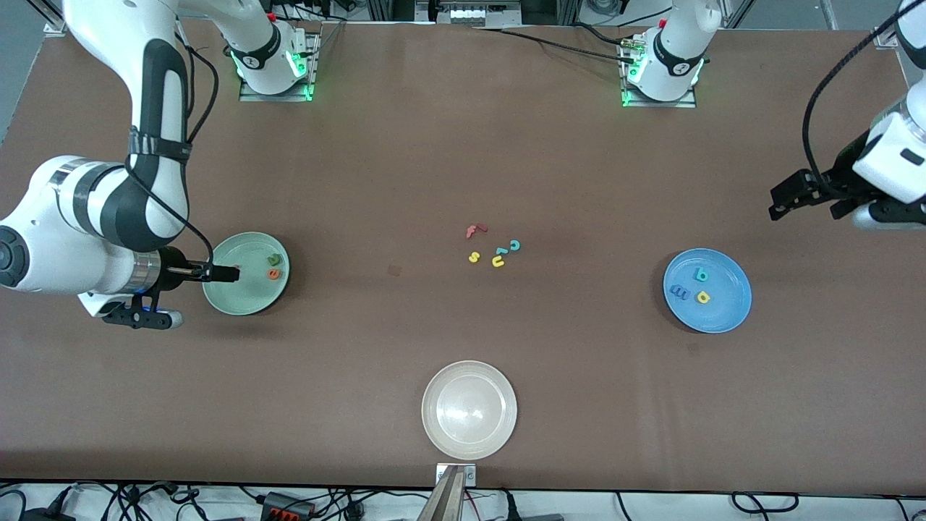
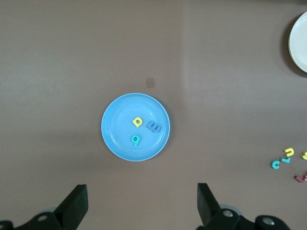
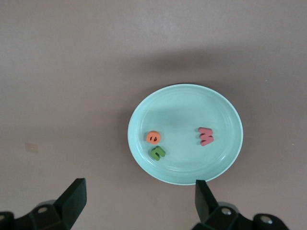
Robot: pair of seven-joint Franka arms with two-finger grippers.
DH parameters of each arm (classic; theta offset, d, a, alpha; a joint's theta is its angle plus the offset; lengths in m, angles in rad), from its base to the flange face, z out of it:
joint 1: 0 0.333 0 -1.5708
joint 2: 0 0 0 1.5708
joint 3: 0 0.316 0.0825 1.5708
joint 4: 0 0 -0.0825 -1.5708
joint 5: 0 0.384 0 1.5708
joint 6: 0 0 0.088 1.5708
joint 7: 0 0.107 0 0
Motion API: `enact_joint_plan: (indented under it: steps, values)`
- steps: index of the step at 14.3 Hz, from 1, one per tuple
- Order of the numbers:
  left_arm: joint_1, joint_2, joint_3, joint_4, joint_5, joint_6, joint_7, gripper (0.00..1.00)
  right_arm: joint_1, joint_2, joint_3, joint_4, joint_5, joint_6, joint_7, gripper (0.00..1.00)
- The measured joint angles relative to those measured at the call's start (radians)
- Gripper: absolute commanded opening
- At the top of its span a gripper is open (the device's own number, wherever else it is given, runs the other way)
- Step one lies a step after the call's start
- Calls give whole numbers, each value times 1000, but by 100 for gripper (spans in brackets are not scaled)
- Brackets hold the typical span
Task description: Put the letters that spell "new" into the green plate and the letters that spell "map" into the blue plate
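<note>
Apparently the sorting is finished, with nothing left to carry as far as the views show. Toward the right arm's end of the table, the green plate (image 1: 249, 300) holds all three letters of "new": the orange e (image 3: 153, 137) and dark green n (image 3: 158, 153) lie just beside each other, and the red-pink w (image 3: 206, 136) lies apart from them. The right gripper (image 3: 140, 186) hangs over that plate's edge, fingers spread and empty. In the middle of the table, the leftover letters lie in a loose cluster: a red f (image 1: 475, 231), yellow s (image 1: 474, 257), yellow u (image 1: 498, 262), teal c (image 1: 514, 245) and another teal letter. Nearer the front camera, the cream-white plate (image 1: 448, 434) holds nothing. Toward the left arm's end, the blue plate (image 1: 723, 311) carries the blue m (image 1: 679, 291), teal a (image 1: 700, 274) and yellow p (image 1: 702, 297). The left gripper (image 2: 142, 188) hovers over bare table near that plate, fingers wide apart and empty.
</note>
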Motion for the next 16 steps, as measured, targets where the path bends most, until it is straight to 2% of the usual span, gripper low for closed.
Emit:
enact_joint_plan:
  steps: [2, 5, 7, 9, 11, 14, 16]
  values:
    - [0, -46, 9, -37, 2, -5, 49, 100, -102, -83, 162, 5, -125, 18, 72, 100]
    - [2, -62, 6, -45, 6, -20, 86, 100, -272, -189, 400, 8, -299, 20, 143, 100]
    - [4, -62, -17, -46, 26, -30, 88, 100, -392, -245, 538, 9, -377, 21, 180, 100]
    - [7, -62, -26, -45, 34, -30, 89, 100, -510, -299, 646, 10, -406, 20, 193, 100]
    - [11, -62, -27, -44, 34, -30, 93, 100, -590, -349, 690, 10, -415, 13, 189, 100]
    - [13, -62, -28, -42, 34, -43, 96, 100, -631, -418, 692, 10, -497, -3, 106, 100]
    - [13, -62, -28, -41, 34, -53, 96, 100, -647, -453, 692, 10, -514, -12, 58, 100]
